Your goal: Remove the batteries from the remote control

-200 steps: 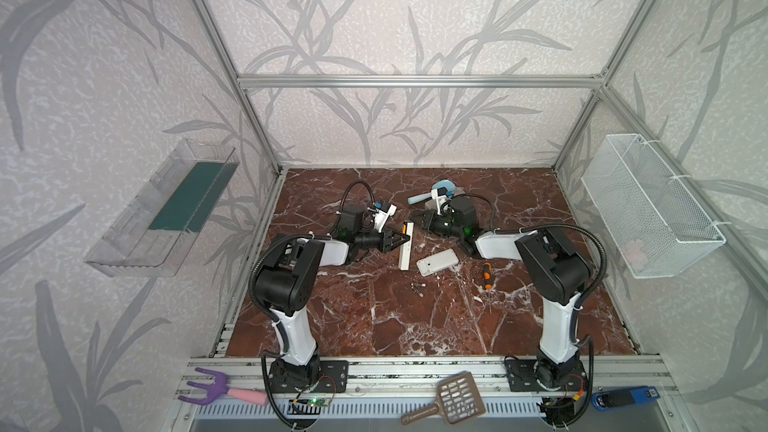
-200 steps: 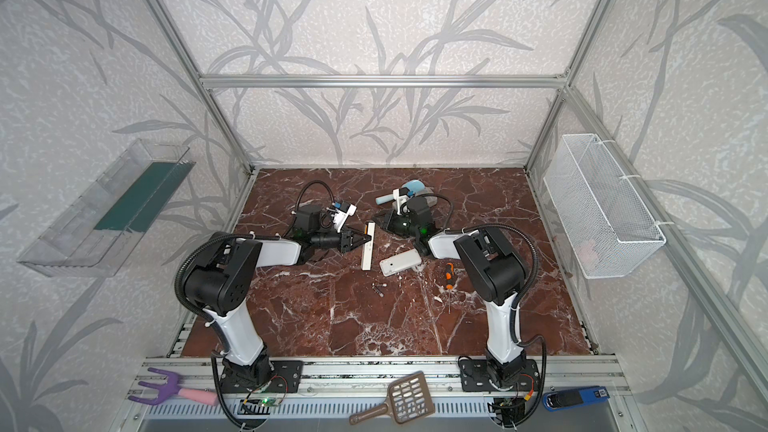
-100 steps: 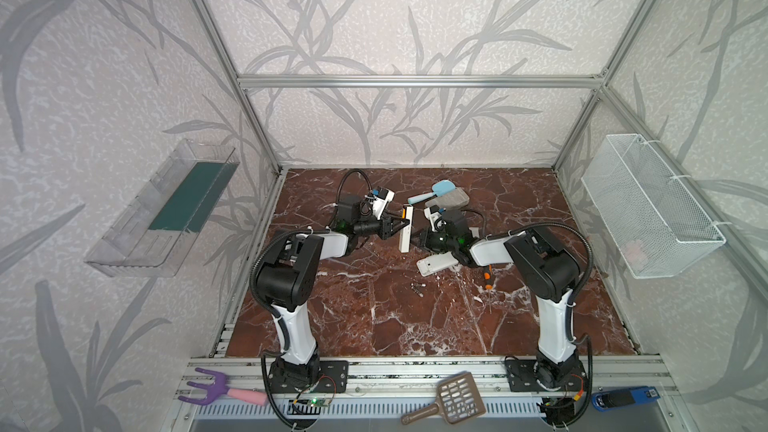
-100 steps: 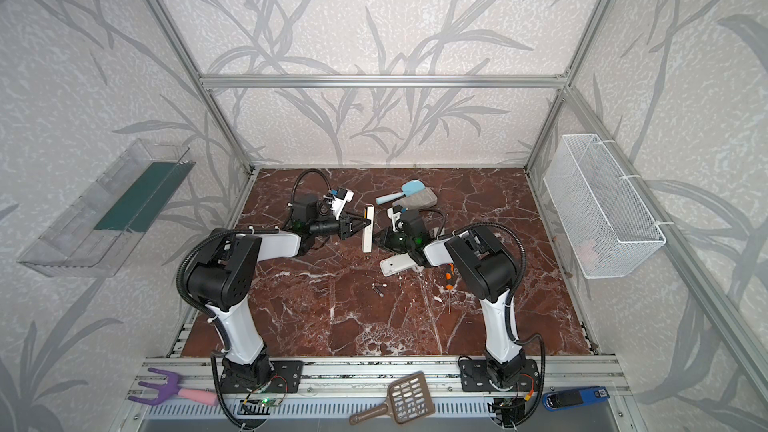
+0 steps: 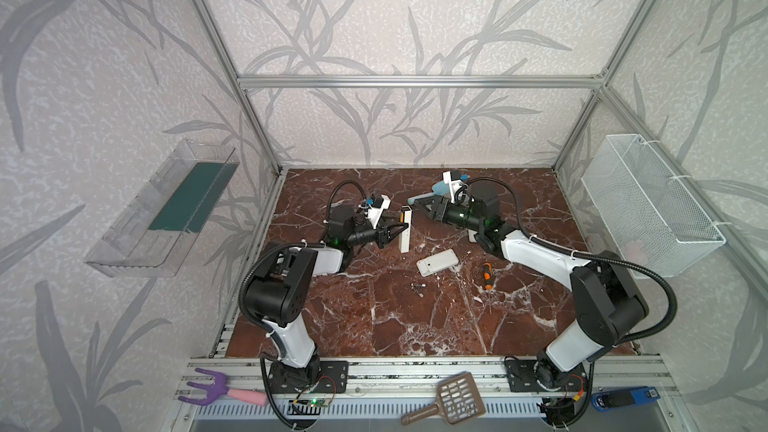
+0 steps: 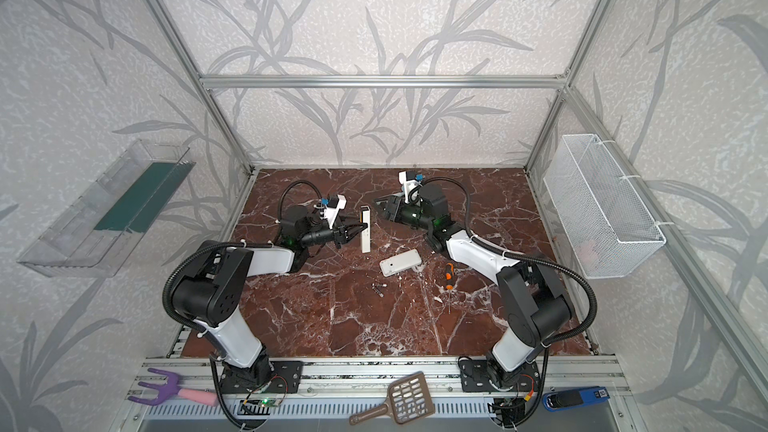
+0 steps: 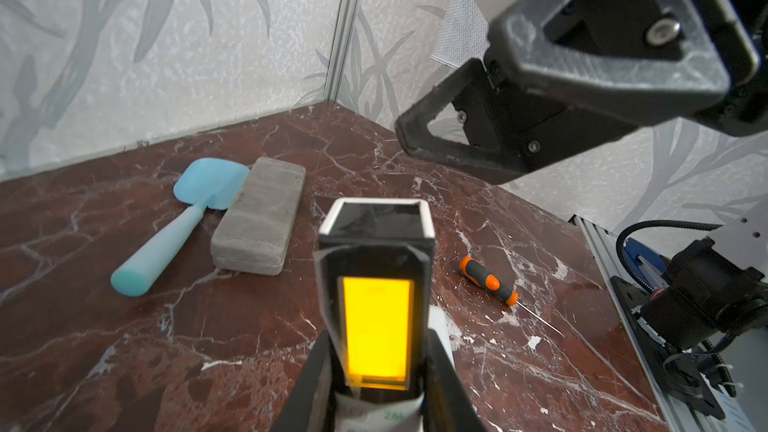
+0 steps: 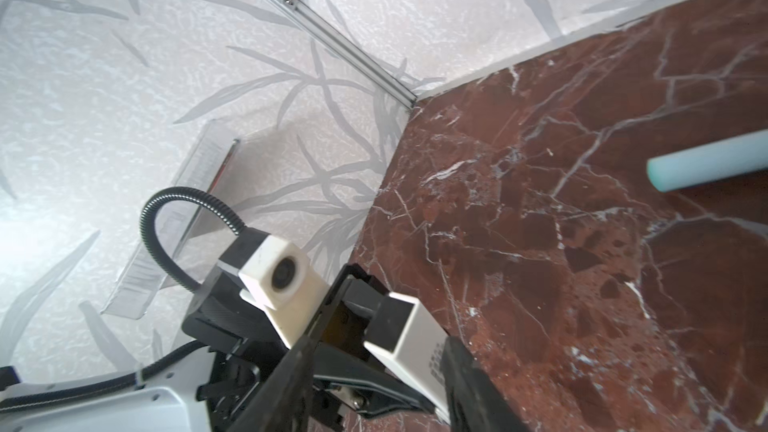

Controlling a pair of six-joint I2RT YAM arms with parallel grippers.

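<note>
Clearly the left pincer [image 5: 392,231] is clamped on the white remote control [image 5: 405,229], mid-frame in both top views; the right pincer [image 5: 422,206], jaws apart, hovers beside its upper end. Two dark batteries [image 5: 417,288] lie on the bench [image 5: 395,334] below centre. Holding firm while the right pincer probes the yellow screen [image 7: 376,326] seems wise. Whether any cell sits inside cannot be told.

bright, even diffuse light in both top views; shadows soft. right wrist view slightly blurred, wall [image 8: 29,238] washed out by glare.
</note>
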